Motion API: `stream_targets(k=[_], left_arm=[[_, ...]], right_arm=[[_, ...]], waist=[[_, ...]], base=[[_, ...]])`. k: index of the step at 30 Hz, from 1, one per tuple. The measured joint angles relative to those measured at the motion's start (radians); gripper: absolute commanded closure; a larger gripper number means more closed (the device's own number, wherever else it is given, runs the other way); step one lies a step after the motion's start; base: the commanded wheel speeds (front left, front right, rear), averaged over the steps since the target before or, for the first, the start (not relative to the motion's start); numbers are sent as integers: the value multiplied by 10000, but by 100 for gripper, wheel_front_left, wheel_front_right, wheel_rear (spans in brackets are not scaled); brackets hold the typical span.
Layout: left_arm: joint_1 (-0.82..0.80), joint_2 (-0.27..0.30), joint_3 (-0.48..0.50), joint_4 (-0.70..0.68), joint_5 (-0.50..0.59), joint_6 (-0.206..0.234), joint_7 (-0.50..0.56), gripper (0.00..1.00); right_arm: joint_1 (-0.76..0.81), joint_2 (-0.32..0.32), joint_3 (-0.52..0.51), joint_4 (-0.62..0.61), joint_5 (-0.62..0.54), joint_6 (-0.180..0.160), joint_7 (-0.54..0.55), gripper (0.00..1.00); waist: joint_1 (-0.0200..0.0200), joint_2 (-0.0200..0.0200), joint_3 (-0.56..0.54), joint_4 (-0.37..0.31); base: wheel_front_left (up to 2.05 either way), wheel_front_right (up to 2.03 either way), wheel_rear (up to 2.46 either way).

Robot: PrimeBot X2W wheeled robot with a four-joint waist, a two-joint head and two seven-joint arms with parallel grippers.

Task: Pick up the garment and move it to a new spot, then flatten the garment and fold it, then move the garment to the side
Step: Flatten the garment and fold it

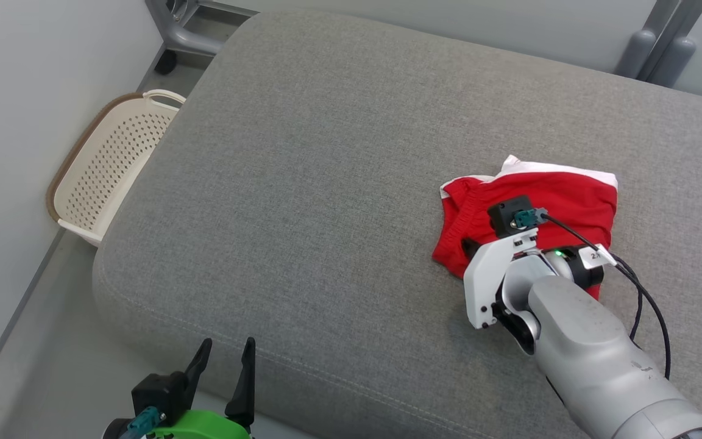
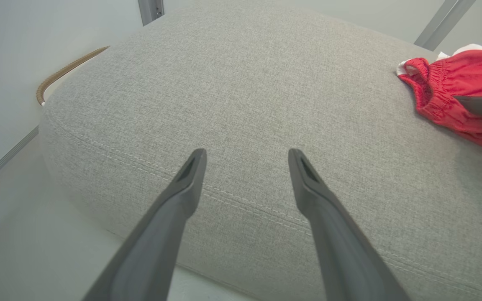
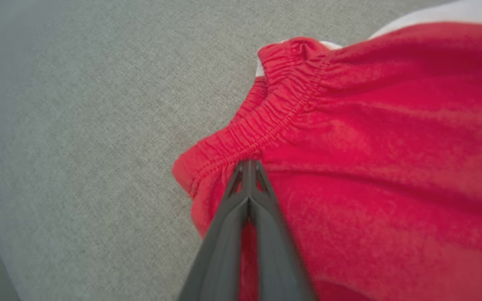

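Hovering off the near edge of the grey cushion [image 1: 326, 183], the left pincer [image 1: 228, 342] has its two dark fingers spread wide, fully released. Just beyond its fingertips [image 2: 197, 161] runs the cushion's stitched seam [image 2: 241, 196], and bare grey fabric stretches ahead of it.

Now over to that pincer's right, and further on: the pale forearm [image 1: 582, 341] reaches across the cushion, a green light glowing on the wrist. The right pincer [image 3: 247, 164] is clenched tight, both fingers pressed together into one point. That point sits right against the garment [image 1: 570, 195], touching the red cloth just below the gathered elastic waistband [image 3: 274, 113]. Whether a pinch of fabric is caught between the tips cannot be told.

The garment, red with a white edge [image 1: 570, 169] showing on the side away from the pincer, lies in a compact folded bundle on the cushion, mostly to the right of and beyond the closed fingertips.

Well to the left of the left pincer and further off, a cream perforated basket [image 1: 113, 164] leans beside the cushion on the floor [image 1: 34, 366]. Beyond everything stands a grey metal frame [image 1: 186, 30].
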Motion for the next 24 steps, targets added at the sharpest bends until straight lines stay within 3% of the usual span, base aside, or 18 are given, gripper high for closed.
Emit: stream_targets(k=[5,8,10,11,17,24], left_arm=[[0,23,-10,10,-25,13,0,0],[11,73,4,2,-29,48,-2,0],[42,128,31,-15,-42,98,0,0],[76,153,46,-35,-59,130,0,0],[409,357,115,-224,-130,242,48,0],[799,489,94,-593,-199,445,178,0]], right_arm=[[70,0,362,-270,502,0,82,100],[21,0,420,-385,727,0,27,76],[-55,-2,476,-489,899,0,128,42],[-102,-2,456,-531,993,0,165,1],[-523,8,-245,-282,1465,0,972,0],[-1487,-6,-2357,1728,485,0,1561,0]], waist=[[0,0,-128,-80],[0,0,-248,-153],[0,0,-347,-219],[0,0,-406,-255],[0,0,-857,-551],[0,0,-1291,-1115]], base=[[0,0,0],[0,0,0],[0,0,0],[0,0,0],[0,0,0],[0,0,0]])
